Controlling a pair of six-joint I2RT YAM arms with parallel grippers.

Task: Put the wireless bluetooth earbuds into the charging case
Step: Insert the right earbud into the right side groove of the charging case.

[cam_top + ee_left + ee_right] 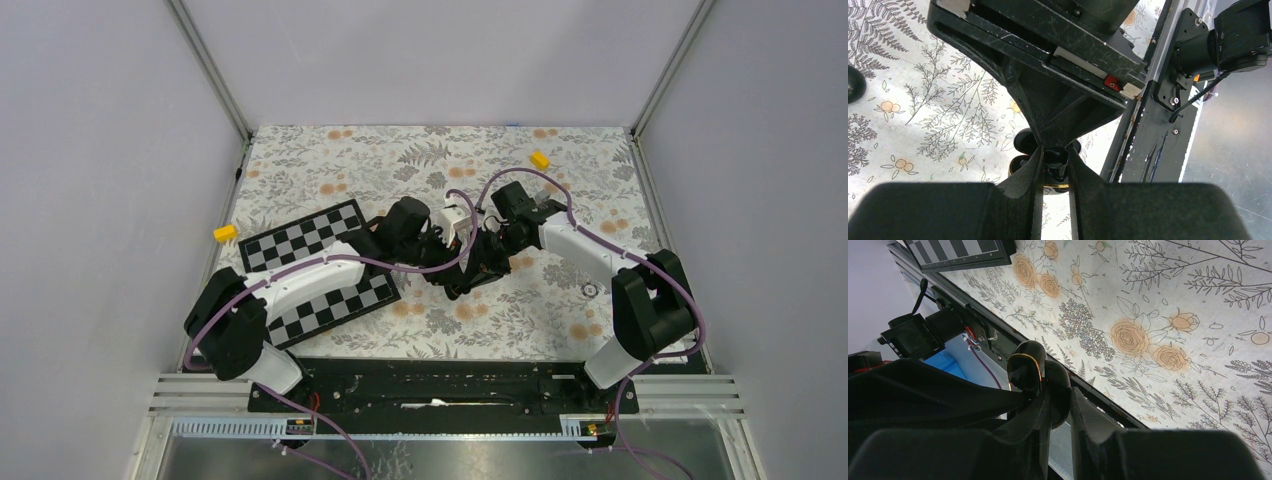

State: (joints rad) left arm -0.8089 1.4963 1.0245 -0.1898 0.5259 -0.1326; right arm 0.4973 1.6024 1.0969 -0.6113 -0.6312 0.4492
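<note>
At lower centre of the left wrist view, pinching a black earbud [1055, 169] tight in the left claw [1054, 160], right at the open gold-rimmed case [1026, 367], and, at lower centre of the right wrist view, clamping that case in the right claw [1058, 399] over the floral cloth [1173, 290].

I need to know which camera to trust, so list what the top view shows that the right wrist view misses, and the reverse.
Only the top view: the left arm and right arm whole, a yellow block at the left, a second yellow block at the back, and a small silver ring. Only the right wrist view: the gold trim of the glossy black case, clamped in the right jaws; from above only its dark rounded end shows. Both: the flowered cloth and the checkered board.
</note>
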